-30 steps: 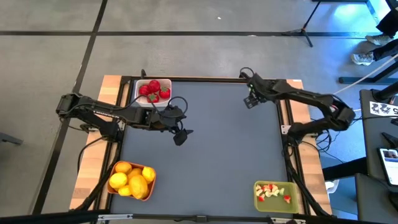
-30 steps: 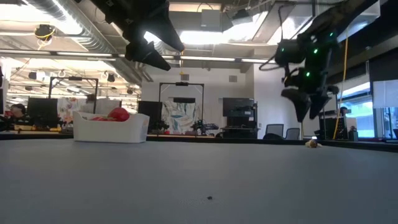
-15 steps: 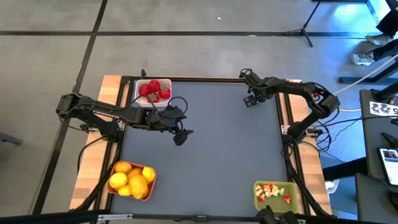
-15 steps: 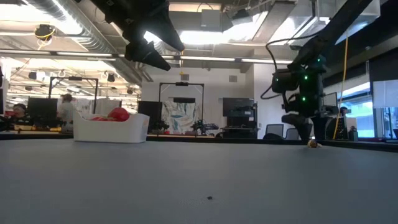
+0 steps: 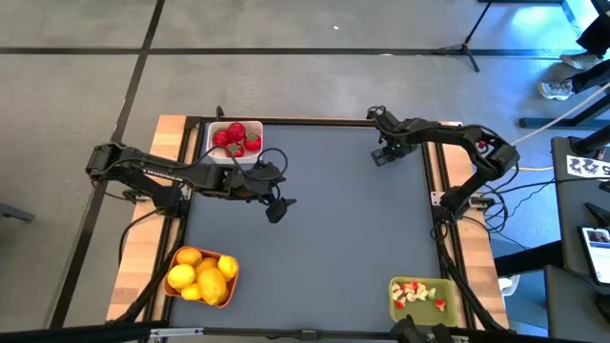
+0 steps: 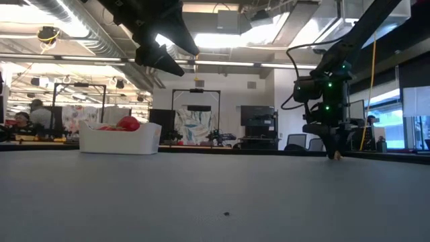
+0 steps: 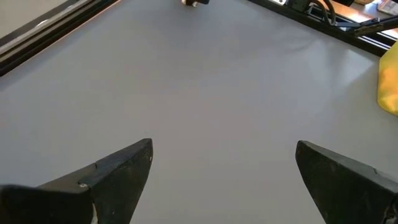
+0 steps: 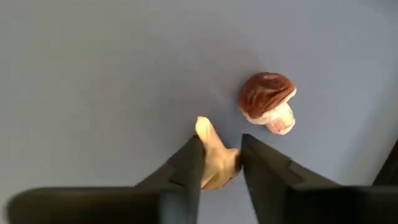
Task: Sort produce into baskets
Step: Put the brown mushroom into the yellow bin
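Right hand down on the surface at its far right corner, fingers clamped on a pale bit; a small red-capped mushroom sits just beside. Left hand spread wide, holding nothing, hovering near the white basket of tomatoes.

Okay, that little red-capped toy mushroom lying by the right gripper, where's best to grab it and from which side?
Probably across the rounded red cap of the small red-capped mushroom, coming straight down: it lies tipped over on the grey mat, its pale stem short and narrow. The right gripper already pinches a pale piece beside it.
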You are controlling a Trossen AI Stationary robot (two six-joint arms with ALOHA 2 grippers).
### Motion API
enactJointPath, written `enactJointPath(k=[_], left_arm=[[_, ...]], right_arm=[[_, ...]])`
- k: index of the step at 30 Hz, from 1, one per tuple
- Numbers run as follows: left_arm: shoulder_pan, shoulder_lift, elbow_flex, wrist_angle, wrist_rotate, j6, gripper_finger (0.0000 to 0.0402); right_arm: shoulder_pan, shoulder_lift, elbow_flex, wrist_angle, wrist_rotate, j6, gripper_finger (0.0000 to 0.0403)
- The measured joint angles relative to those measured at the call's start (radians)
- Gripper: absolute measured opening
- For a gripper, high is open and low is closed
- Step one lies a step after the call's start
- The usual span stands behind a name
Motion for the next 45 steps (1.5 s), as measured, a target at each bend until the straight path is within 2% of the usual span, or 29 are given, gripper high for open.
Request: enactJointPath(k=[4,8,13,19,26,32,39,45], left_arm=[[0.000,0.000,0.000,0.000,-0.001,0.000,0.0388],[0.000,0.000,0.000,0.000,-0.003,0.000,0.0388],[0.000,0.000,0.000,-0.001,-0.003,0.000,0.0388],[0.000,0.000,0.000,-0.001,-0.004,0.001,0.0388],[0.000,0.000,0.000,-0.001,-0.003,0.000,0.0388],[0.000,0.000,0.000,-0.002,-0.003,-0.008,0.0388],[0.000,0.000,0.000,-0.004,-0.003,-0.018,0.0388],[0.000,0.000,0.000,-0.004,-0.003,-0.023,0.0388]], right_arm=[[0.000,0.000,0.000,-0.002,-0.001,-0.029,0.0055],[0.002,-0.010,0.000,-0.028,-0.036,-0.050,0.0023],[0.060,-0.085,-0.001,-0.104,-0.086,-0.049,0.0025],[0.227,-0.232,-0.001,-0.242,-0.096,0.002,0.0038],[0.483,-0.412,-0.001,-0.430,-0.124,0.167,0.0039],[0.755,-0.541,-0.001,-0.519,-0.201,0.404,0.0039],[1.121,-0.600,-0.001,-0.479,-0.279,0.739,0.0040],[1.437,-0.600,-0.001,-0.321,-0.277,0.982,0.0040]])
